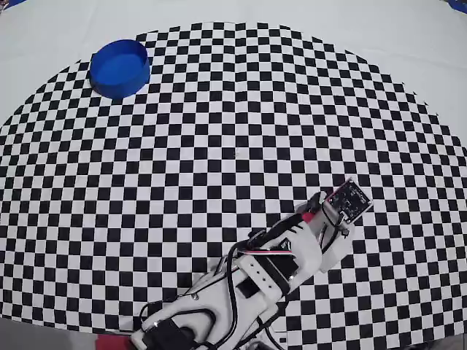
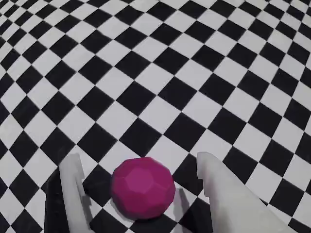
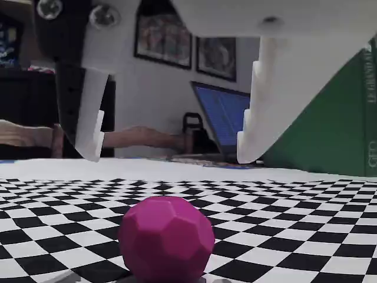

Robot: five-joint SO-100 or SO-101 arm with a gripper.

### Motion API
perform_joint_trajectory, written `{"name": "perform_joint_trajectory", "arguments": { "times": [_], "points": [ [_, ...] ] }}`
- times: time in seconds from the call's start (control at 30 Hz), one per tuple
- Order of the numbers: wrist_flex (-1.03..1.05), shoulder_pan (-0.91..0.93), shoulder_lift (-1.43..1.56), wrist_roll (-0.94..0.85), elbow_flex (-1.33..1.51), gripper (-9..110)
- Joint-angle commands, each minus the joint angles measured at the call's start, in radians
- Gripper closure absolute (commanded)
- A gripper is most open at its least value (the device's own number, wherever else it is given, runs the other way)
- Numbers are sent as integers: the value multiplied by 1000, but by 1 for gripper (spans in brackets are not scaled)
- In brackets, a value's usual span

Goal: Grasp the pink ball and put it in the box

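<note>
The pink ball (image 2: 143, 188) lies on the checkered mat, a faceted magenta sphere. In the wrist view it sits between my two white fingers (image 2: 75, 194), with a gap on each side. My gripper (image 2: 140, 159) is open. In the fixed view the ball (image 3: 166, 239) rests on the mat, and the gripper (image 3: 169, 154) hangs open straight above it, fingertips clear of its top. In the overhead view the gripper (image 1: 321, 211) is at the lower right and covers the ball. The blue round box (image 1: 119, 68) stands far off at the upper left, empty.
The black-and-white checkered mat (image 1: 233, 146) covers most of the white table. My arm's body (image 1: 241, 292) fills the bottom middle of the overhead view. A laptop (image 3: 224, 121) and a green object (image 3: 330, 130) stand behind the table in the fixed view.
</note>
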Motion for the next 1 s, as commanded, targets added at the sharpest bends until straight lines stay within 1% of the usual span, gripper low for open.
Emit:
{"name": "perform_joint_trajectory", "arguments": {
  "times": [0.0,0.37,0.97],
  "points": [
    [-9,8,-14,8,9,74],
    [-17,11,-61,8,8,74],
    [-100,12,-167,9,5,74]
  ]
}}
